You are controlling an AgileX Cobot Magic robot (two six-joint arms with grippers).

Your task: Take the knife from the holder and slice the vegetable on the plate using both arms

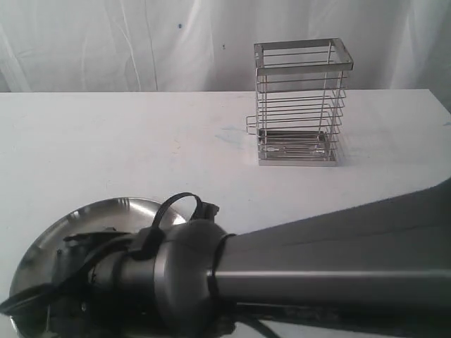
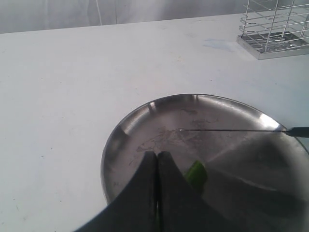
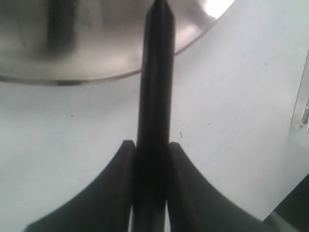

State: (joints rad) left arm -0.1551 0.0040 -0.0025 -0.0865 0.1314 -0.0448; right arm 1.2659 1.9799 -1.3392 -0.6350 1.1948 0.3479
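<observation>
On the exterior view I see a bulky dark grey robot arm (image 1: 317,260) lying across the foreground. Its black wrist end and cables sit over the large round stainless-steel plate (image 1: 116,211) on the white desk (image 1: 106,141). I cannot make out any fingers from here. The tall rectangular holder of thin silver wires (image 1: 301,102) stands upright on the desk, well apart from the plate.

On the left wrist view my left fingers (image 2: 144,188) are pressed flat together with nothing between them, over the plate. The small green vegetable (image 2: 196,174) lies on the plate just beside one finger, partly hidden behind it; I cannot tell whether they touch. Out ahead of the fingertips the slim black knife (image 2: 231,130) shows edge-on as a thin line across the plate. Its point lies nearly straight in front of the fingertips and its dark handle end is off to the vegetable's side, by the rim. I cannot tell if the blade rests on the metal.

On the right wrist view my right fingers (image 3: 120,188) sit narrow, one on each side of the knife, holding it. The knife runs straight out from between them, over bare desk, and its far end reaches over the plate.
</observation>
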